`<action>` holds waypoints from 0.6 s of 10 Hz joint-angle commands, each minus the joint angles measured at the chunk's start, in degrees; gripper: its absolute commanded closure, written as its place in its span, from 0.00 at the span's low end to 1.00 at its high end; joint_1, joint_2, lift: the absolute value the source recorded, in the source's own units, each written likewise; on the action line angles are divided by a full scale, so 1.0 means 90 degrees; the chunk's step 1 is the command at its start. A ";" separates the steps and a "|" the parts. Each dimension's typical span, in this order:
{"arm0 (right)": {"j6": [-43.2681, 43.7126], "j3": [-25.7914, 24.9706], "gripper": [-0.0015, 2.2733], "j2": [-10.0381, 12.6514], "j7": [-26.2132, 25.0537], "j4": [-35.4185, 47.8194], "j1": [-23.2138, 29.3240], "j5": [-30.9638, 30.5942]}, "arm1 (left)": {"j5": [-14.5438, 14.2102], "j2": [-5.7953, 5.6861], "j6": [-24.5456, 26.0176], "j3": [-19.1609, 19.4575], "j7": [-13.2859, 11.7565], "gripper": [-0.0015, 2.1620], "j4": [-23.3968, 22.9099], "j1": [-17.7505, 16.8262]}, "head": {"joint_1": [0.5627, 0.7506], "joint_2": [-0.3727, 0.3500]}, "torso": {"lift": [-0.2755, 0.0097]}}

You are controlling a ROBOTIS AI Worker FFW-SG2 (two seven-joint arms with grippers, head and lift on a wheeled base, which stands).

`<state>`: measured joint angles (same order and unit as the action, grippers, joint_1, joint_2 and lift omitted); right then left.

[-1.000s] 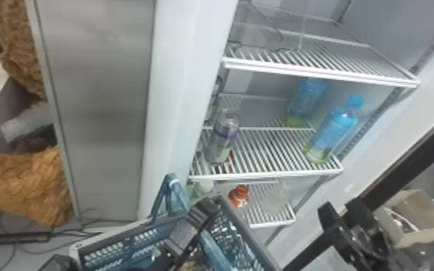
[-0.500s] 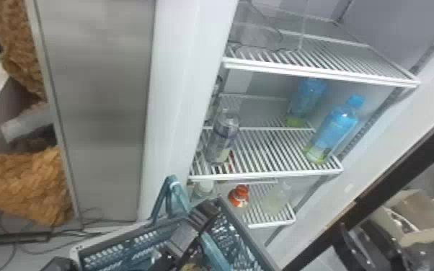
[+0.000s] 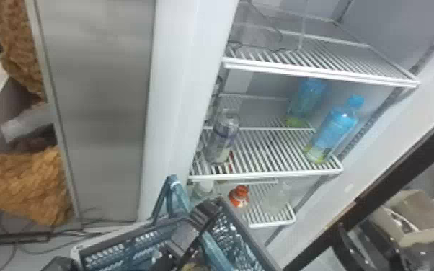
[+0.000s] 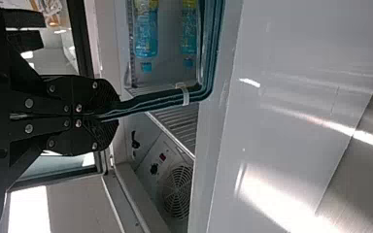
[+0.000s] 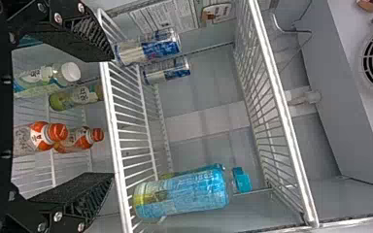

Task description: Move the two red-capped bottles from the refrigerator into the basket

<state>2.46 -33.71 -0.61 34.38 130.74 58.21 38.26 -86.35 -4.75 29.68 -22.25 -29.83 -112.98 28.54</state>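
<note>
Red-capped bottles: currently, two (image 5: 57, 132) (image 5: 97, 135) are being kept upright side by side on the lower shelf of the refrigerator, and one of them is also being seen from the head.
Lower shelf (image 3: 270, 221): the red-capped pair is being flanked by a white-capped bottle (image 5: 39, 80) and, behind that, a yellow-green bottle (image 5: 75, 97).
Right gripper (image 3: 366, 238): its fingers are being held wide apart – released – and the red caps are being seen through the gap, beyond the fingers.
Basket (image 3: 119, 252): it is being held in front of the refrigerator's opening, below the shelves in the head view.
Left gripper (image 3: 200, 214): its fingers are being kept clenched on the basket's teal handle (image 4: 145, 104).
Middle shelf (image 3: 265, 176): two blue-capped bottles (image 3: 335, 129) (image 3: 304, 102) are being supported on the right, one behind the other, and two cans (image 5: 148, 46) (image 5: 167, 70) are being supported on the left.
Upper shelf (image 3: 320, 72): a bent wire (image 5: 291, 31) is being carried there.
Surroundings: a brown shaggy covering (image 3: 25, 183) is being seen past a grey panel (image 3: 97, 108) on the left, while an open cardboard box (image 3: 407, 212) is being shown at the far right.
</note>
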 commanded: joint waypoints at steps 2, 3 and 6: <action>-0.0086 0.0013 0.08 -0.0011 0.0008 -0.0004 -0.0030 -0.0023 | 0.0023 0.0010 0.0045 0.0010 0.0013 0.56 -0.0001 -0.0015 | 0.70 0.03 | 0.97; -0.0101 0.0013 0.08 -0.0011 -0.0001 -0.0004 -0.0030 -0.0023 | 0.0023 0.0010 0.0045 0.0010 0.0013 0.56 -0.0001 -0.0015 | 0.70 0.03 | 0.97; -0.0117 0.0013 0.08 -0.0020 -0.0001 0.0012 -0.0030 -0.0048 | 0.0035 0.0030 0.0061 0.0035 0.0013 0.56 -0.0001 0.0000 | 0.70 0.03 | 0.97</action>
<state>1.39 -33.59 -0.77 34.37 130.83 57.93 37.83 -86.09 -4.50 30.19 -21.95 -29.70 -112.97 28.53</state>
